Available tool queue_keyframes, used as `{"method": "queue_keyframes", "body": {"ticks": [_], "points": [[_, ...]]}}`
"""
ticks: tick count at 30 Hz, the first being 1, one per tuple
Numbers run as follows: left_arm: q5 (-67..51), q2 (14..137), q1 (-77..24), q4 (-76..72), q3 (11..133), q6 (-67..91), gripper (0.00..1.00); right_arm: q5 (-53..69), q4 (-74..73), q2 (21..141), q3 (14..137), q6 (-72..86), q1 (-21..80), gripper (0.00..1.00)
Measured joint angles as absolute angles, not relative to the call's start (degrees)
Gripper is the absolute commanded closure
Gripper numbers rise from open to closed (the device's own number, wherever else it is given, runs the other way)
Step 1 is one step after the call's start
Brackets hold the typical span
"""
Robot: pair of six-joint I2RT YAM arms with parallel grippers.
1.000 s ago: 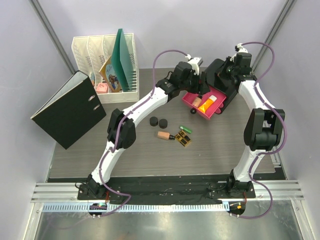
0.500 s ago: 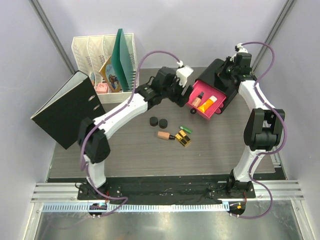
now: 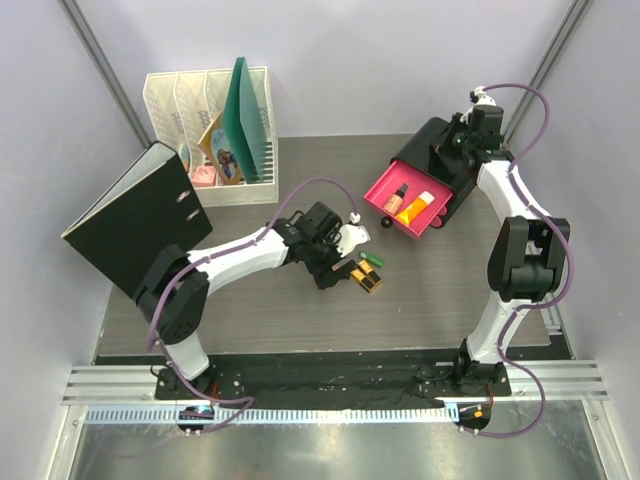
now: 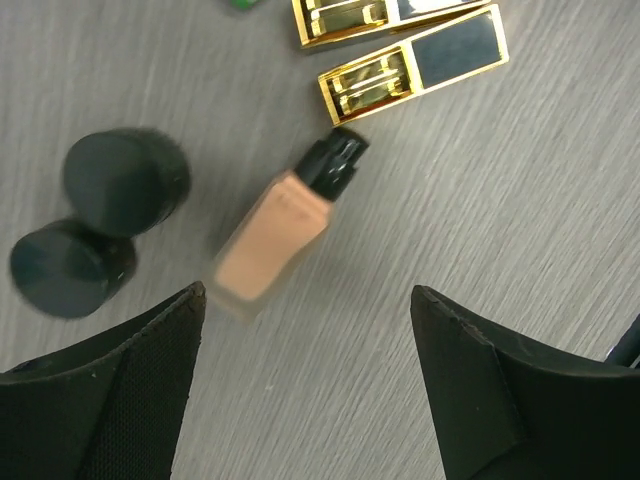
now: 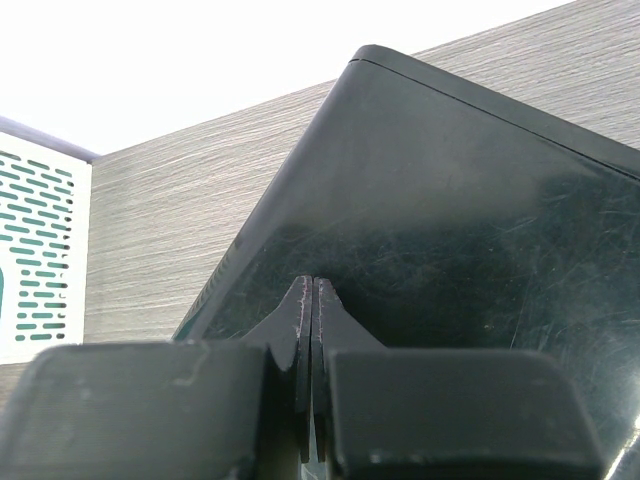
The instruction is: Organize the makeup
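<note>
The peach bottle [image 4: 272,238] is found lying on the worktop [image 4: 540,210], left of 2 gold cases [image 4: 415,70], below the left gripper [image 4: 308,295], held apart. It is judged light, rigid, slick; the body should be taken.

Your left pincer [image 3: 328,268] hangs low over the bench [image 3: 250,300], just left of two gold-and-black cases [image 3: 367,278] and a green tube [image 3: 373,258]. The pink drawer [image 3: 388,217] stands pulled out, holding a peach bottle [image 3: 400,197] and an orange tube [image 3: 418,207]. Your right pincer [image 3: 462,142] sits over the black box [image 3: 430,152].
</note>
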State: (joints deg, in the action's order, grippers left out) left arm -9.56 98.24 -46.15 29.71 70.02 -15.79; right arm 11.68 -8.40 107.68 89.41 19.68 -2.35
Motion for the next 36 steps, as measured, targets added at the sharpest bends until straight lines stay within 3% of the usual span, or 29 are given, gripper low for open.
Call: {"method": "queue_keyframes", "body": {"ticks": [8,12,15,18,19,24,36], "points": [[-9.21,103.24,-47.29,28.05,70.72,-16.75,0.18,11.79,-8.23,107.68,89.27,19.68,-2.35,0.99],[-8.58,105.78,-47.29,26.26,71.35,-17.06,0.25,11.97,-8.14,107.7,89.27,19.66,-2.35,0.99],[-7.79,108.71,-47.29,25.91,71.37,-17.12,0.39,12.12,-8.01,107.79,89.3,19.68,-2.35,0.99],[-7.86,109.3,-47.27,25.58,72.2,-16.69,0.67,12.23,-7.9,107.94,89.36,19.66,-2.35,0.99],[-7.79,109.49,-47.27,25.52,72.4,-16.78,0.81,12.29,-7.86,108.01,89.38,19.68,-2.35,0.99],[-7.31,109.82,-47.29,26.85,73.34,-16.49,1.0,12.4,-7.9,108.05,89.6,19.66,-2.35,0.99],[-1.67,101.82,-47.29,30.35,78.67,-9.87,1.0,12.71,-7.88,108.4,89.89,19.68,-2.35,0.99]]}}
